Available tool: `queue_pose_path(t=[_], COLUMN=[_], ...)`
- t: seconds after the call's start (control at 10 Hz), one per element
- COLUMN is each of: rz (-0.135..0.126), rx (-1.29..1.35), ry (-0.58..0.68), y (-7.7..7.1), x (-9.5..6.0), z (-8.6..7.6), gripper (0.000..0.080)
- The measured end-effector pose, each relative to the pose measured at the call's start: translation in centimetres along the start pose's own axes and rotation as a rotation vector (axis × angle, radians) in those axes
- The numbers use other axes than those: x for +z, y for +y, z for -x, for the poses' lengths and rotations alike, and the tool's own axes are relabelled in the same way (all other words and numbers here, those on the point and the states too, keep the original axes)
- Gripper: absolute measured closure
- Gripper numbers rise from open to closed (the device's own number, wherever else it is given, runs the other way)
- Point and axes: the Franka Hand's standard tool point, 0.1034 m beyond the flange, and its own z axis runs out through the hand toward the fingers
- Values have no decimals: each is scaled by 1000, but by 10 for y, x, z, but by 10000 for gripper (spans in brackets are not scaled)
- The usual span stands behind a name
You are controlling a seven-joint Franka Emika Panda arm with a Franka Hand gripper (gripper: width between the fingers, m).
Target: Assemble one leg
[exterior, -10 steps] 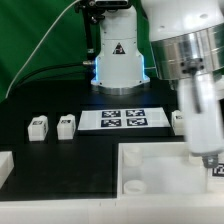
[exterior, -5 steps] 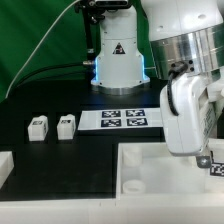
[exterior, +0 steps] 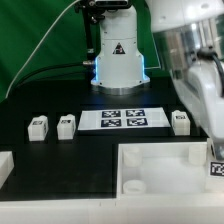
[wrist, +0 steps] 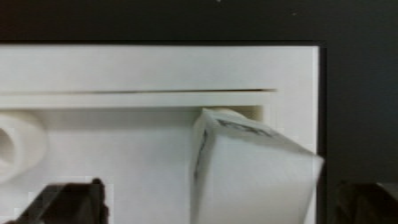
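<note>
White plastic is the small block-shaped leg between the two dark fingers of the gripper; in the wrist view the leg stands tilted, its upper corner close to the inner wall of the large white square tray. The jaws are open around this leg, so far as the wrist view shows. Beside the gripper, on the tray's floor, lies a round corner socket.

I judge that the tilt is the main risk: a leg that meets the socket at an angle may jam on the rim or slip in the fingers. The tray could also be pushed.

Compared with half a second ago, the arm has moved toward the exterior view's right and a third small white leg is uncovered on the black table, near the marker board. Two more white legs rest well apart from the gripper.
</note>
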Motion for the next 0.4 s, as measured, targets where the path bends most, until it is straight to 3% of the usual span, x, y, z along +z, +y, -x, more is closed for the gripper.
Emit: queue_pose_path(t=[0.2,0.4], rz=[-10,-7], rx=[-11,-13], ry=[-11,-8], y=[1,1], x=[-13,-10], z=[9,7], gripper=[150,150])
